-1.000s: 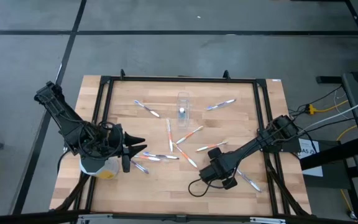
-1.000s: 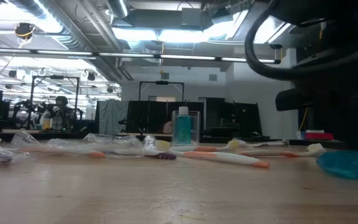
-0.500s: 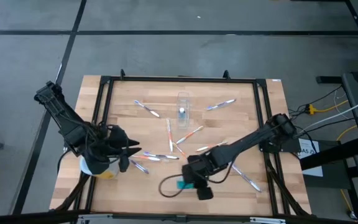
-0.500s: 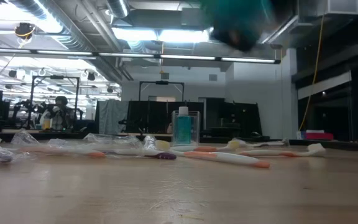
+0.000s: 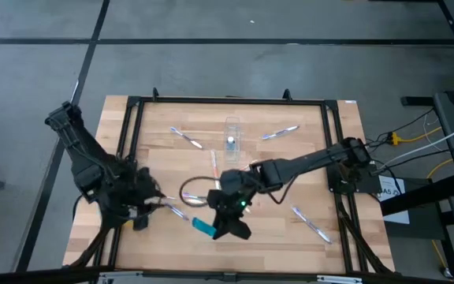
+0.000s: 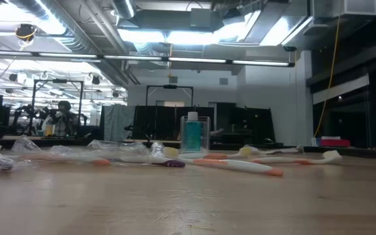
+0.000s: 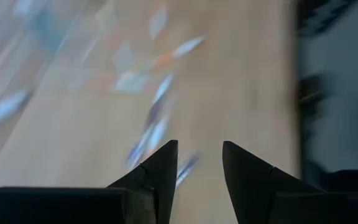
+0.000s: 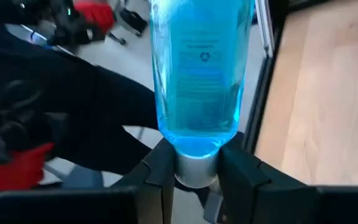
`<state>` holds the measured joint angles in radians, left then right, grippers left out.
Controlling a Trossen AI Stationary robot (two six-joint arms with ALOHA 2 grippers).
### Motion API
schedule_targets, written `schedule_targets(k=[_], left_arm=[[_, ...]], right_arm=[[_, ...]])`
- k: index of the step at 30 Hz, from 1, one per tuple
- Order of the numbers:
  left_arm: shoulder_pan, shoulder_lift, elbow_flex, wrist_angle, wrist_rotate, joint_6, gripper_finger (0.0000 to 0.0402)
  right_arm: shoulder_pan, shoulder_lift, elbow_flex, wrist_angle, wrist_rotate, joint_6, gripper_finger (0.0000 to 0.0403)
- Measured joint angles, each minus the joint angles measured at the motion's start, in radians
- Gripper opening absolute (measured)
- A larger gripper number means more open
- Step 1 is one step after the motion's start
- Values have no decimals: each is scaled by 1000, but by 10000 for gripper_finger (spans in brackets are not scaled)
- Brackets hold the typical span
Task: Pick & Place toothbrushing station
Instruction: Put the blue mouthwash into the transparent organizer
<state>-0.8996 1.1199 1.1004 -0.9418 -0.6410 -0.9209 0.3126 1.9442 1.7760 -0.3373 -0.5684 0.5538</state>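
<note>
The clear holder (image 5: 232, 134) stands upright on its base at the table's far middle, with a small blue bottle inside; it also shows in the low view (image 6: 195, 134). My right gripper (image 5: 221, 219) is over the table's near middle and is shut on a blue bottle (image 5: 205, 228), which fills the right wrist view (image 8: 201, 68). My left gripper (image 5: 150, 207) is open and empty at the near left, above blurred toothbrushes (image 7: 157, 118). No gripper is near the holder. My right gripper pinches the blue bottle between its two fingers at the white cap end (image 8: 196, 172). The bottle's body sticks out sideways from the fingertips, across the line of the fingers. It is lifted clear of the table.
Several toothbrushes lie scattered on the wooden table, among them some at the far left (image 5: 186, 139), the far right (image 5: 279, 132), the middle (image 5: 214, 167) and the near right (image 5: 310, 223). A black frame (image 5: 227, 100) runs round the table. A cable loop (image 5: 194, 188) hangs by my right arm.
My right gripper has risen from the table's near right with the blue bottle and swung toward the left, to the near middle. My left gripper has drawn back toward the near left edge and turned, now covering the yellow tub seen earlier.
</note>
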Motion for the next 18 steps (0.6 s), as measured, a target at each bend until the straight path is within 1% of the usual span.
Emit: schedule_targets(k=[3,5,7,9,10,15,16,18], left_arm=[[-26,-21,0,197,-81,172,129],[-32,-36,0,294,-153,284,134],[-28,-40,0,381,-185,436,143],[-8,-36,0,454,-184,574,156],[5,-34,0,479,-181,620,163],[59,-48,0,587,-172,758,202],[69,-53,0,617,-154,789,208],[91,-59,0,667,-84,835,219]], right_arm=[[-33,0,-11,63,-44,58,93],[-47,0,-11,130,-83,108,93],[-54,0,-11,213,-113,157,93],[-52,0,-11,268,-134,196,93],[-52,0,-11,285,-141,209,93],[-55,0,-11,308,-158,251,93],[-52,0,-11,307,-155,253,93],[-49,0,-11,308,-154,254,93]])
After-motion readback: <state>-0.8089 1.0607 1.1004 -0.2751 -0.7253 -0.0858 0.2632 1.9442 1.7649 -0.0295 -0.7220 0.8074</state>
